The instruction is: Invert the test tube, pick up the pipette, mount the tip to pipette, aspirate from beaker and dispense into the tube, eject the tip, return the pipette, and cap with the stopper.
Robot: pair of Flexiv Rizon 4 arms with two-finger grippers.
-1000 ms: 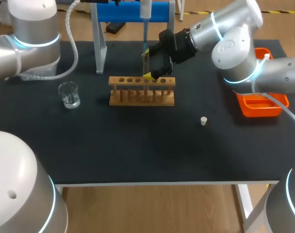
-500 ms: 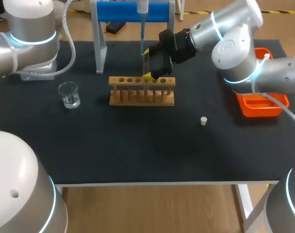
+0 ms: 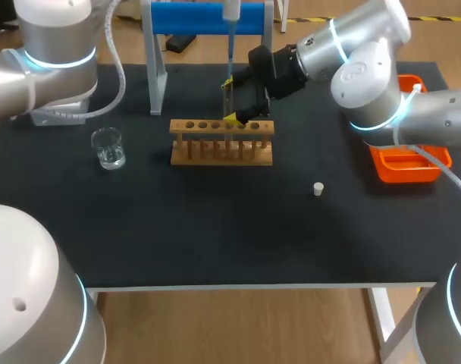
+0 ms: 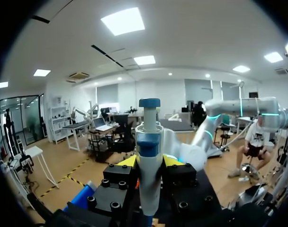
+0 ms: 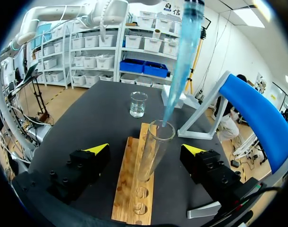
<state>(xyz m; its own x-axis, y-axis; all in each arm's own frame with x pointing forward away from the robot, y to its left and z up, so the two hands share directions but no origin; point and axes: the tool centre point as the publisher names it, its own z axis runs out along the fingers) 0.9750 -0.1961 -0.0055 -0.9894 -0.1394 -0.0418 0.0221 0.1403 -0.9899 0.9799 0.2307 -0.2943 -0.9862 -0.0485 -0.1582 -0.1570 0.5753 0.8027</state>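
Test tube [image 5: 151, 156]: stands mouth up in a hole of the wooden rack [image 3: 221, 142], leaning slightly, near the rack's middle. No liquid can be made out in it.

Tip [image 5: 182, 61]: pale blue, mounted on the pipette [image 4: 148, 142], slanting down from above. Its point sits right at the tube's rim; whether it is inside the mouth cannot be told.

Right gripper [image 5: 145, 150]: fingers wide apart, one on each side of the tube, neither touching the glass. It holds nothing. In the head view it hangs over the rack's back edge [image 3: 230, 98], the arm coming in from the right.

Left gripper [image 4: 149, 161]: both yellow-tipped fingers pressed against the white pipette body from two sides, closed on it, blue plunger knob up. The head view shows only the pipette's lower part, in front of the blue stand [image 3: 208, 17].

Beaker [image 3: 108, 148]: clear glass, upright on the black table [image 3: 215, 227], well apart from the rack on the left arm's side.

Stopper [image 3: 318, 189]: small, white, alone on the table in front of the rack toward the right arm's side.

Orange tray [image 3: 405, 163]: at the table's right edge, partly under the right arm.
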